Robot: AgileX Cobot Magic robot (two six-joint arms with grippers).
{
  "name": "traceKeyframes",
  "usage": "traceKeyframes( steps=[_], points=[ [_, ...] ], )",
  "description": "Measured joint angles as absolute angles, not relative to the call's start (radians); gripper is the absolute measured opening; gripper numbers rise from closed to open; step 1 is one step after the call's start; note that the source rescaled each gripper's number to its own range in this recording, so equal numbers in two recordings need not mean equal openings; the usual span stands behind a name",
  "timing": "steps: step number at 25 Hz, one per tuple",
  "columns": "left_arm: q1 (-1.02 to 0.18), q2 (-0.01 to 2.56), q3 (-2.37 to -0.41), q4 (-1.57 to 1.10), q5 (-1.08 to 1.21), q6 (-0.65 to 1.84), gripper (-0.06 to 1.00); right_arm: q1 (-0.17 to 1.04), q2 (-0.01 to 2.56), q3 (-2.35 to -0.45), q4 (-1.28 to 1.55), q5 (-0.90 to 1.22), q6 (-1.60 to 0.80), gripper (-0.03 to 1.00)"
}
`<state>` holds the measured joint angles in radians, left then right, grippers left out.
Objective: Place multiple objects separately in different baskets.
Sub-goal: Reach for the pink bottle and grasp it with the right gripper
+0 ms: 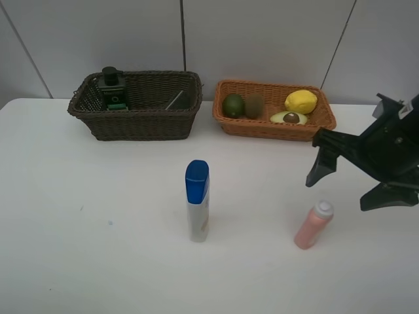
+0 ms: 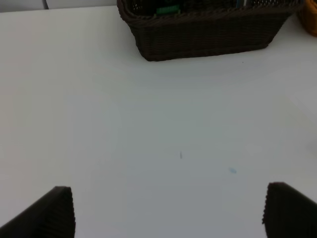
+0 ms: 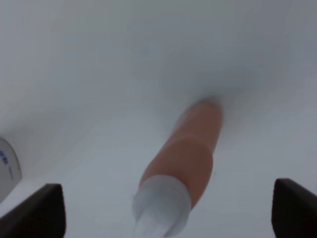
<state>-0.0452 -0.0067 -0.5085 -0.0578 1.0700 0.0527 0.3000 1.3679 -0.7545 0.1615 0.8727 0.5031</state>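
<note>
The blue-capped white bottle stands mid-table. The pink bottle stands to its right and fills the right wrist view. My right gripper is open, hanging just above and right of the pink bottle, its jaws either side of it in the right wrist view. The dark brown basket holds the dark green pump bottle and the grey eraser block. The orange-tan basket holds the green avocado, kiwi, lemon and halved avocado. My left gripper is open over bare table.
The white table ends at a grey panelled wall behind the baskets. The dark basket's front wall lies ahead of the left gripper, with a corner of the orange basket beside it. The white bottle's edge shows in the right wrist view.
</note>
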Motion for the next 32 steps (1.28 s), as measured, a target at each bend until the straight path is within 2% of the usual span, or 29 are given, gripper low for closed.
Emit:
traceKeyframes(
  steps=[15,17,19,20,22,24,25,32],
  points=[
    [-0.045,-0.007,-0.508,-0.058,1.07,0.053,1.0,0.3,1.609,-0.754,0.164,0.798,0.512,0.98],
    [-0.045,-0.007,-0.508,-0.058,1.07,0.053,1.0,0.3,1.632,-0.754,0.164,0.792,0.512,0.94],
    [-0.045,-0.007,-0.508,-0.058,1.07,0.053,1.0,0.3,1.652,-0.754,0.164,0.792,0.512,0.82],
    [-0.045,-0.007,-0.508,-0.058,1.07,0.053,1.0,0.3,1.658,-0.754,0.164,0.792,0.512,0.7],
    [-0.045,-0.007,-0.508,-0.058,1.07,0.053,1.0,0.3,1.664,-0.754,0.164,0.792,0.512,0.39],
    [-0.045,-0.007,-0.508,-0.058,1.07,0.053,1.0,0.3,1.665,-0.754,0.164,0.792,0.512,0.03],
    [-0.045,-0.007,-0.508,-0.058,1.07,0.053,1.0,0.3,1.665,-0.755,0.165,0.793,0.512,0.0],
    [-0.045,-0.007,-0.508,-0.058,1.07,0.053,1.0,0.3,1.665,-0.755,0.164,0.798,0.511,0.0]
  ],
)
